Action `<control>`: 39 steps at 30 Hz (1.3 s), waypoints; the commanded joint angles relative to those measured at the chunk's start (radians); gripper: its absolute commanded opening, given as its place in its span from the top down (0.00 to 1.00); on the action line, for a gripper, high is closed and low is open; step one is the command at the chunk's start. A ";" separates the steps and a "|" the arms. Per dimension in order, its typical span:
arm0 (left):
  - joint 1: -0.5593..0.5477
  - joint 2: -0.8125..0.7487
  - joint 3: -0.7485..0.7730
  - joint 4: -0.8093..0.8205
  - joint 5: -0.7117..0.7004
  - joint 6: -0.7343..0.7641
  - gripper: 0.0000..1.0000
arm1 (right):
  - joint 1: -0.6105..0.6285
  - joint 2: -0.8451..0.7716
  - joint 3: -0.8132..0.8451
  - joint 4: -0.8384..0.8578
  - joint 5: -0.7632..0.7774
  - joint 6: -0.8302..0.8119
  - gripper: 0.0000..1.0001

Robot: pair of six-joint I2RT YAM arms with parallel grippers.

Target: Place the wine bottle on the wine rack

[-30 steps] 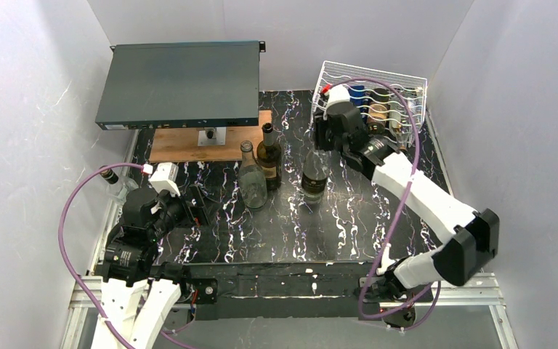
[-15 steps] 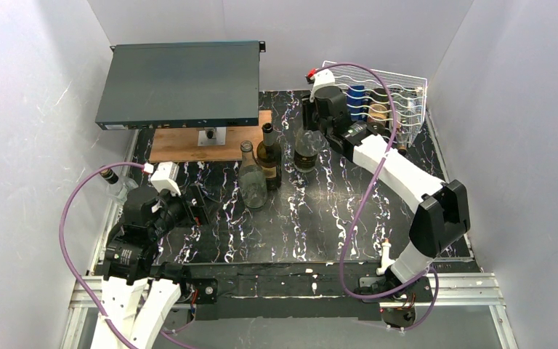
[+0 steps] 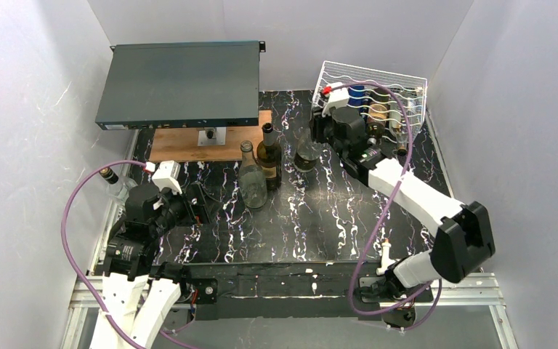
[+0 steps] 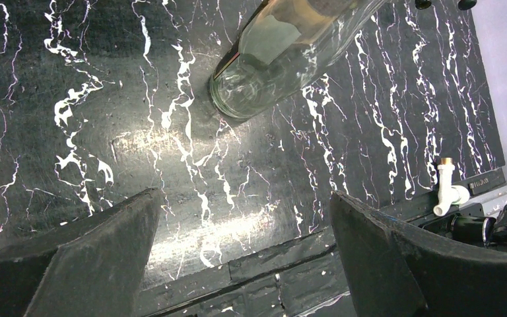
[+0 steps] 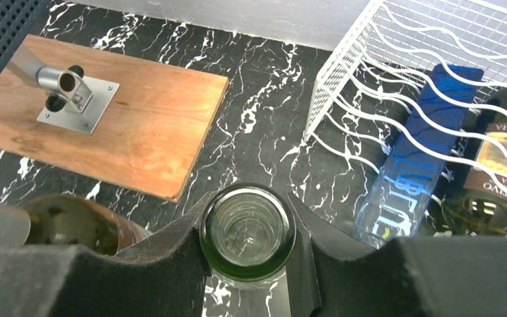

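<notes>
Pale letters down the side of the blue bottle point(image 5: 417, 162) lying in the wine rack point(image 5: 340, 92), too blurry to read. Upside-down letters on the brown label point(image 5: 502, 168) of the dark bottle point(image 5: 478, 212) just beside it, too small to spell out for sure.

Glossy glass wine bottle point(image 5: 247, 231); wooden board point(image 5: 138, 135)

Right of the right pincer point(image 5: 249, 211) the wine rack point(image 5: 343, 86) stands close, blue bottle point(image 5: 422, 139) and labelled bottle point(image 5: 502, 172) in its cradles. Left, dark bottle point(image 3: 269, 156) and clear bottle point(image 3: 251, 182) block; toward its base, open bench point(image 3: 320, 218).
</notes>
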 commanded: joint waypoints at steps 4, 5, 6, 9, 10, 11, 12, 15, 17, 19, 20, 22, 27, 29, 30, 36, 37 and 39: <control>0.001 0.010 -0.001 0.010 0.015 0.008 0.01 | 0.000 -0.173 -0.159 -0.002 -0.037 0.000 0.99; 0.001 0.011 -0.001 0.010 0.016 0.008 0.01 | 0.000 -0.186 -0.179 -0.014 -0.039 0.004 0.99; 0.001 0.012 -0.002 0.010 0.017 0.008 0.01 | 0.000 -0.199 -0.195 -0.025 -0.037 0.005 0.99; 0.001 0.014 -0.003 0.010 0.018 0.008 0.01 | 0.000 -0.230 -0.245 -0.033 -0.035 0.021 0.99; 0.001 0.014 -0.003 0.010 0.017 0.008 0.01 | 0.000 -0.238 -0.258 -0.033 -0.039 0.025 0.99; 0.001 0.015 -0.003 0.010 0.017 0.008 0.01 | 0.000 -0.243 -0.270 -0.036 -0.045 0.030 0.99; 0.002 0.017 -0.001 0.010 0.017 0.008 0.01 | 0.000 -0.249 -0.281 -0.036 -0.046 0.034 0.99; 0.001 0.016 -0.003 0.010 0.013 0.008 0.01 | 0.000 -0.264 -0.314 -0.047 -0.052 0.044 0.99; 0.001 0.007 -0.003 0.010 0.006 0.006 0.01 | 0.000 -0.268 -0.319 -0.081 -0.058 0.049 0.99; 0.001 -0.004 -0.004 0.010 0.001 0.005 0.01 | 0.000 -0.277 -0.314 -0.155 -0.061 0.066 0.99; 0.001 -0.006 -0.004 0.010 -0.001 0.004 0.01 | 0.001 -0.287 -0.316 -0.178 -0.065 0.078 0.99; 0.001 -0.007 -0.004 0.010 0.001 0.004 0.01 | 0.000 -0.301 -0.336 -0.206 -0.096 0.107 0.99; 0.001 0.001 -0.003 0.011 0.014 0.008 0.01 | 0.000 -0.339 -0.394 -0.236 -0.112 0.164 0.99; 0.001 0.002 -0.003 0.010 0.015 0.008 0.01 | 0.000 -0.351 -0.404 -0.256 -0.106 0.178 0.99; 0.001 0.000 -0.003 0.010 0.014 0.008 0.01 | 0.000 -0.356 -0.405 -0.264 -0.106 0.185 0.99; 0.001 -0.006 -0.003 0.010 0.014 0.007 0.01 | 0.001 -0.363 -0.432 -0.305 -0.129 0.223 0.99; 0.002 -0.008 -0.003 0.010 0.014 0.008 0.01 | 0.001 -0.363 -0.440 -0.302 -0.126 0.228 0.99; 0.001 -0.008 -0.003 0.010 0.014 0.008 0.01 | 0.000 -0.366 -0.454 -0.287 -0.115 0.235 0.99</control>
